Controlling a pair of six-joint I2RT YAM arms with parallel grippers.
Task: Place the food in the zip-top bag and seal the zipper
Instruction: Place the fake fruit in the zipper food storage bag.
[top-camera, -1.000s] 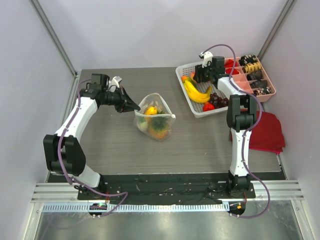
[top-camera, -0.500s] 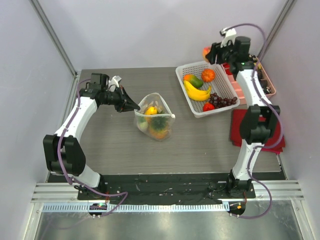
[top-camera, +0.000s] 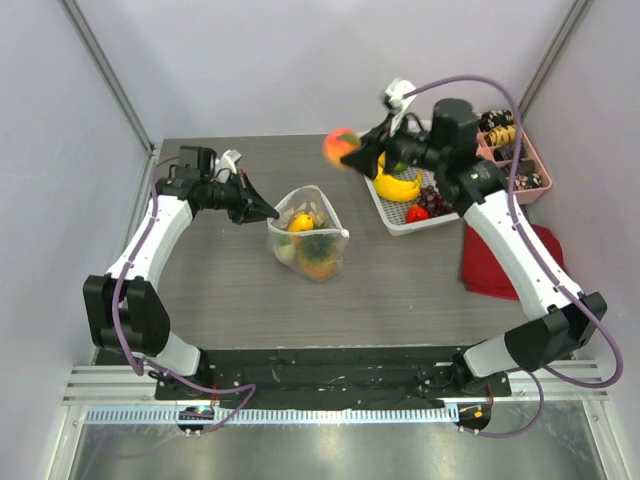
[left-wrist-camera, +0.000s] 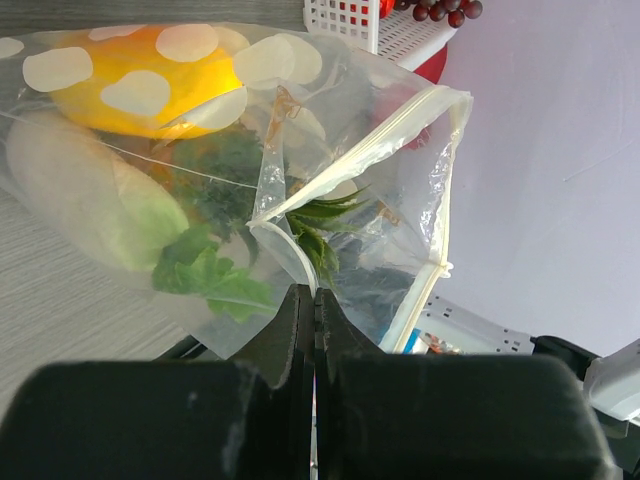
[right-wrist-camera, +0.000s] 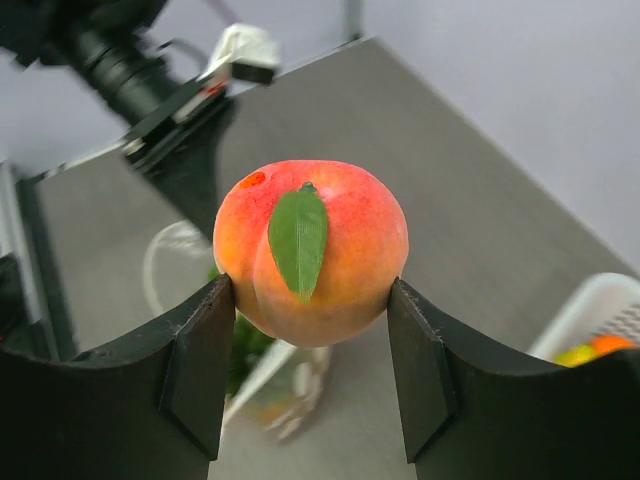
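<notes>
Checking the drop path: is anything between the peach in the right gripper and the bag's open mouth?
No. The top view shows only bare tabletop between the peach, clamped in the right gripper, and the zip-top bag pinched by the left gripper.

Bright, diffuse light, faint shadows on the tabletop (top-camera: 240, 290); overhead the peach (top-camera: 342, 147) is motion-blurred, the right wrist background soft.
</notes>
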